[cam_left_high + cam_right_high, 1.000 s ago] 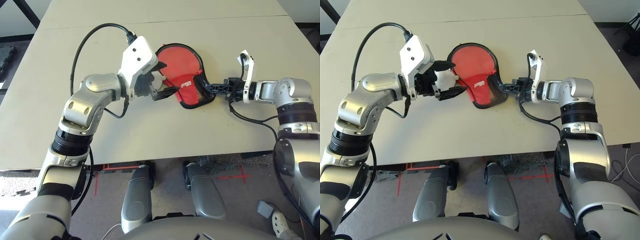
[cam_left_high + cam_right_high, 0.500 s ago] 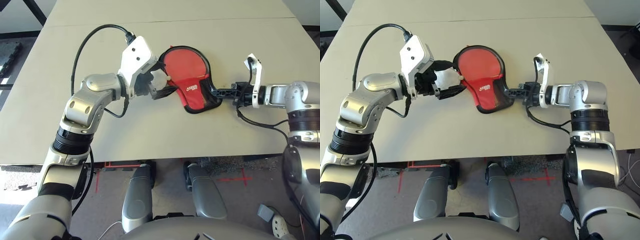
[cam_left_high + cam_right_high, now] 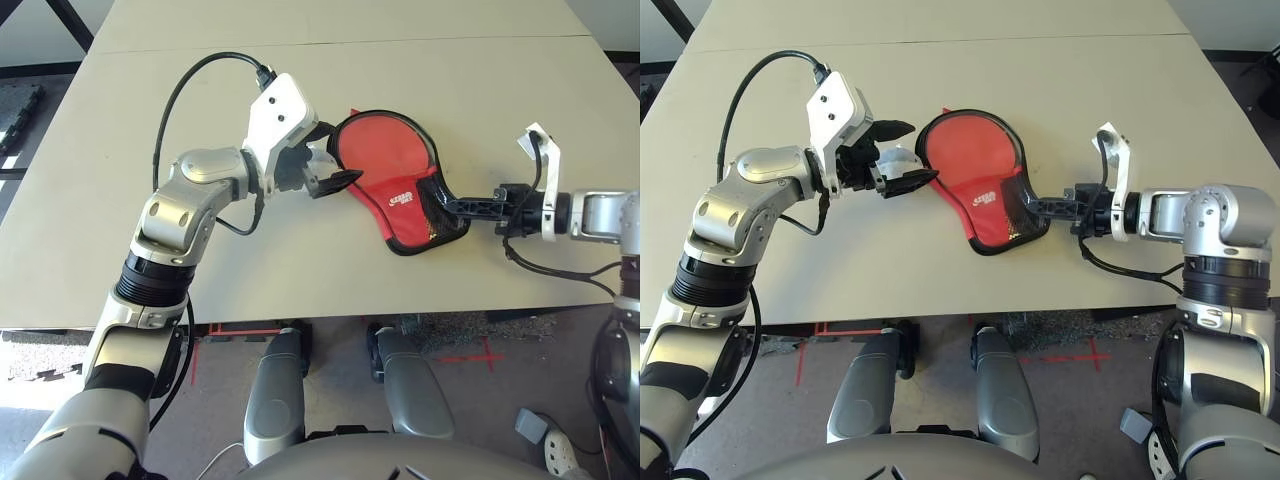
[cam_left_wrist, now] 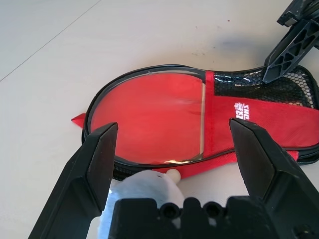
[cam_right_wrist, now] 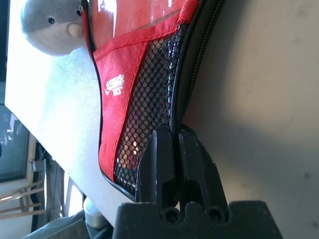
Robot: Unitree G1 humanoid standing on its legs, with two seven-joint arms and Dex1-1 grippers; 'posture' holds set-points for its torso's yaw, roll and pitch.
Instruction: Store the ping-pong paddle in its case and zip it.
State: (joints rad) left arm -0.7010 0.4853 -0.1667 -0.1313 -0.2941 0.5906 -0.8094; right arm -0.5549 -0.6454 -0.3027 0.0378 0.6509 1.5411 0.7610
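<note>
The red case [image 3: 405,195] lies on the table, round end towards my left gripper, black mesh pocket [image 5: 144,114] towards the right one. Inside its black zip rim shows the ping-pong paddle's round red face [image 4: 149,119]; the handle is hidden under the logo part. My right gripper [image 3: 447,202] is shut on the case's black zip rim beside the mesh pocket [image 5: 175,132]. My left gripper [image 3: 921,152] hovers open at the round end, its fingers spread wide with the case ahead of them [image 4: 172,129], touching nothing.
A small round grey-white plush toy animal [image 3: 895,160] lies on the table [image 3: 300,260] under my left gripper, close against the case's round end. A seam crosses the far tabletop. The table's front edge runs near my body.
My right gripper has drawn the case to the right and a little towards me, turning it. The left gripper has stayed open over the plush toy. The camera shifted slightly.
</note>
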